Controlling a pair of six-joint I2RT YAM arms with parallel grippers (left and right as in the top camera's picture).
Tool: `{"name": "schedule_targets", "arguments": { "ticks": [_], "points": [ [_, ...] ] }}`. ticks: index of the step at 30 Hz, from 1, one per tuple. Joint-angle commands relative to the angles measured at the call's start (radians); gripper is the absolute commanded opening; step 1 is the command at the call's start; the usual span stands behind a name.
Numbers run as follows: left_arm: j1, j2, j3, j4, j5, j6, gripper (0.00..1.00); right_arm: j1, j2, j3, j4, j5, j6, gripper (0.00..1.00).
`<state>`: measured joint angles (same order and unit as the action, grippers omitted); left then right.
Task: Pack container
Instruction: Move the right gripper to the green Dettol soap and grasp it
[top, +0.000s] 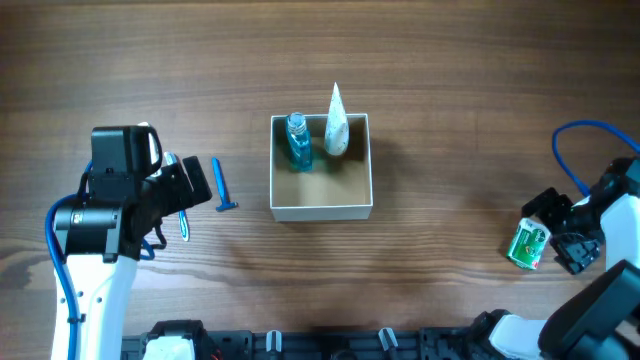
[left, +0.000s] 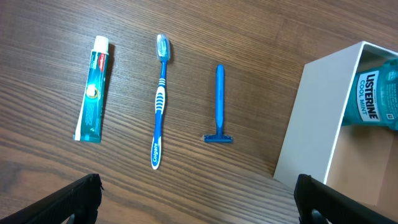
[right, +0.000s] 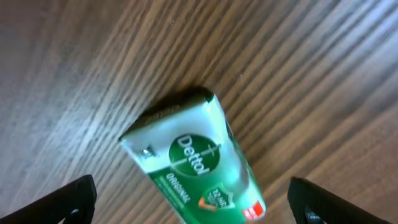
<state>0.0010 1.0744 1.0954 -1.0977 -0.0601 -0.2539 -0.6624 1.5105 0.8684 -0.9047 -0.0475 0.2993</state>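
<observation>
Off to the right of the left fingers (left: 336, 203), the container (left: 311, 118)

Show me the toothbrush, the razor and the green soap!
toothbrush (left: 160, 102), left wrist view, middle of handle.
razor (left: 219, 99), left wrist view, blue handle.
Dettol soap (right: 189, 158), right wrist view, round logo.

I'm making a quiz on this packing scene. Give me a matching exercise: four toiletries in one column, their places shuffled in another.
Things:
1 mouthwash
2 razor
3 soap
4 toothpaste

Places:
A under the open right gripper
B inside the container
C beside the toothbrush, on its side away from the container
D between toothbrush and container

Pairs: 1-B, 2-D, 3-A, 4-C
</observation>
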Motion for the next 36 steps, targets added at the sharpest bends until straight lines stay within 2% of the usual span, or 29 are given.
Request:
{"name": "schedule_targets", "arguments": {
  "ticks": [1, 17, 19, 23, 26, 30, 33, 36],
  "points": [
    [-0.005, 0.002, 0.019, 0.005, -0.020, -0.016, 1.00, -0.003, 0.052, -0.060, 0.051, -0.007, -0.035, 1.00],
    [-0.005, 0.002, 0.019, 0.004, -0.020, -0.016, 1.00, -0.003, 0.055, -0.167, 0.198, -0.059, -0.064, 0.98],
    [-0.005, 0.002, 0.019, 0.004, -0.020, -0.016, 1.00, -0.003, 0.055, -0.167, 0.198, -0.059, -0.063, 0.91],
    [-0.005, 0.002, 0.019, 0.004, -0.020, -0.016, 1.00, -0.003, 0.055, -0.167, 0.204, -0.079, -0.060, 0.66],
    [-0.005, 0.002, 0.019, 0.004, -0.020, -0.016, 1.00, -0.003, 0.055, -0.167, 0.208, -0.090, -0.059, 0.56],
    [-0.005, 0.002, 0.019, 0.004, -0.020, -0.016, 1.00, -0.003, 0.055, -0.166, 0.209, -0.102, -0.042, 0.35],
    [-0.005, 0.002, 0.019, 0.005, -0.020, -0.016, 1.00, -0.003, 0.055, -0.153, 0.197, -0.119, -0.026, 0.09],
    [-0.005, 0.002, 0.019, 0.005, -0.020, -0.016, 1.00, -0.003, 0.053, -0.087, 0.142, -0.163, -0.023, 0.06]
  ]
}}
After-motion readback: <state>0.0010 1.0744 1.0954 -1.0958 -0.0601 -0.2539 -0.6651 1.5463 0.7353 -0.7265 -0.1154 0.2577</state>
